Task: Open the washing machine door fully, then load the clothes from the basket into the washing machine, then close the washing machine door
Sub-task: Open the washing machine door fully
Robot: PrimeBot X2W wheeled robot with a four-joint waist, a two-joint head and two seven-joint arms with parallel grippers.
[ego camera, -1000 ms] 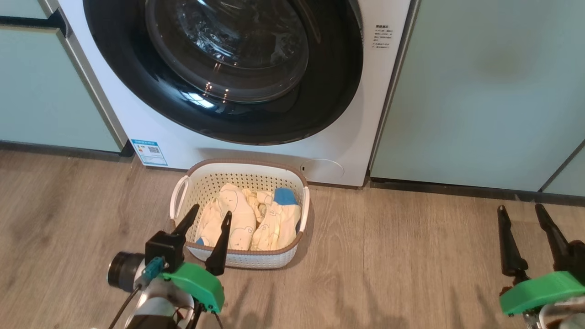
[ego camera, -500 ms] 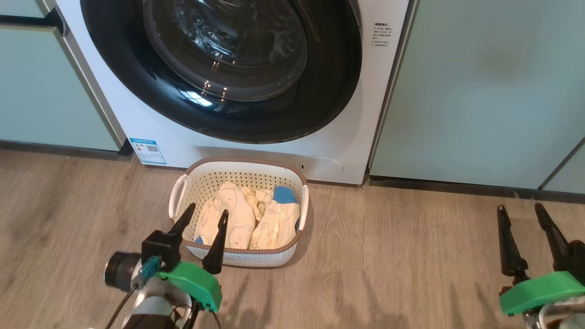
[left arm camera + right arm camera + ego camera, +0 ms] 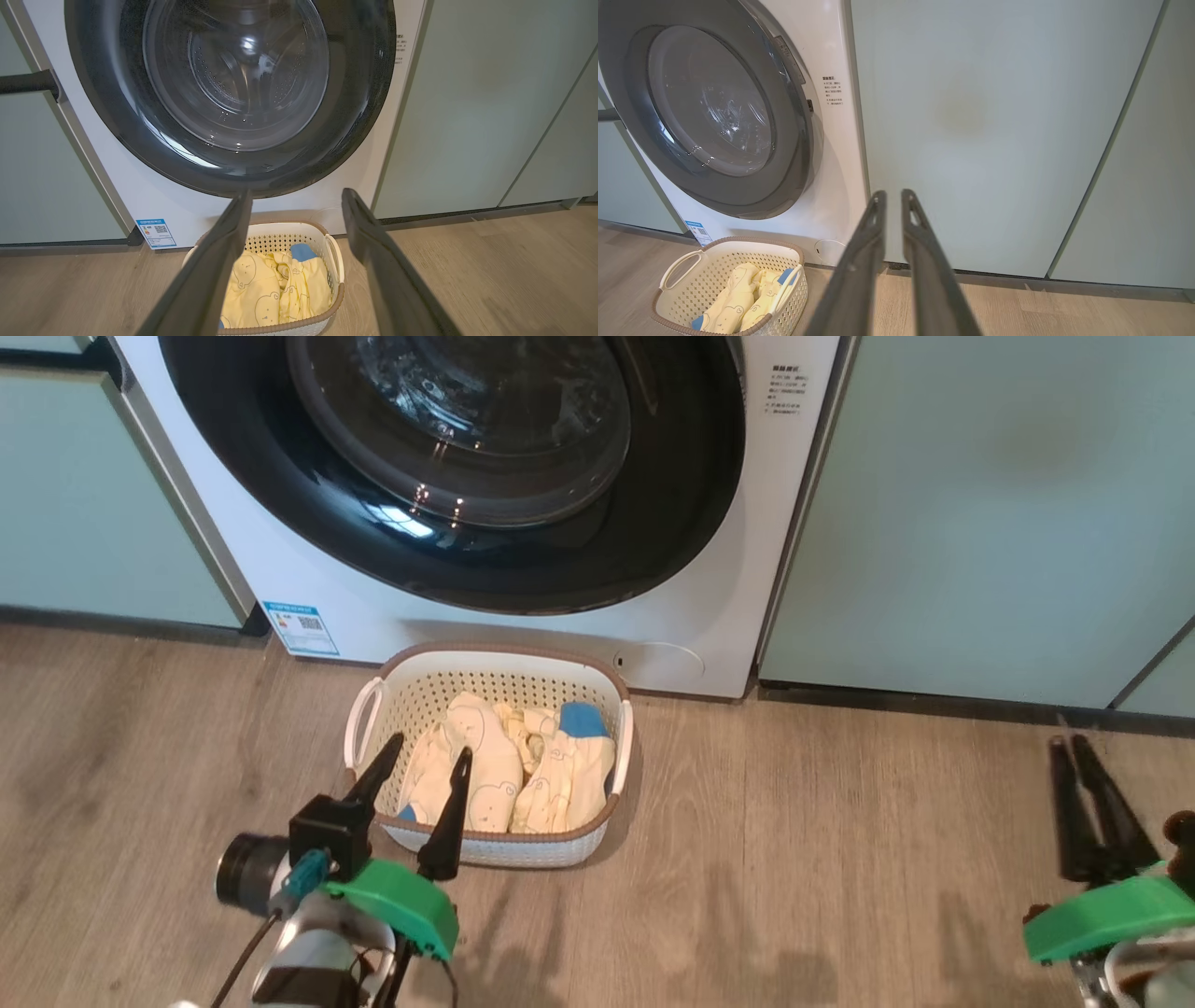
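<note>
Low on the wooden floor (image 3: 794,859), just in front of the washing machine (image 3: 709,616), sits the basket (image 3: 504,651), with the clothes (image 3: 495,775) heaped inside it. The door (image 3: 373,551) has not been swung open, so opening it is the step in hand.

The left gripper (image 3: 430,745) hovers over the basket's near edge with its fingers spread wide and nothing between them. The right gripper (image 3: 1069,742) hangs well off to the side, facing the pale green cabinet (image 3: 980,523). Its fingers are drawn close with a slim gap and hold nothing; whether they are fully closed I cannot tell.

The small latch mark in the right wrist view suggests the door opens from its right edge. The right arm is probably the better choice: bring narrow fingers behind that edge of the glossy rim, then pull along the door's own arc rather than straight back. Keep the left arm and basket clear of the swing, and carry on until the door stands fully open.
</note>
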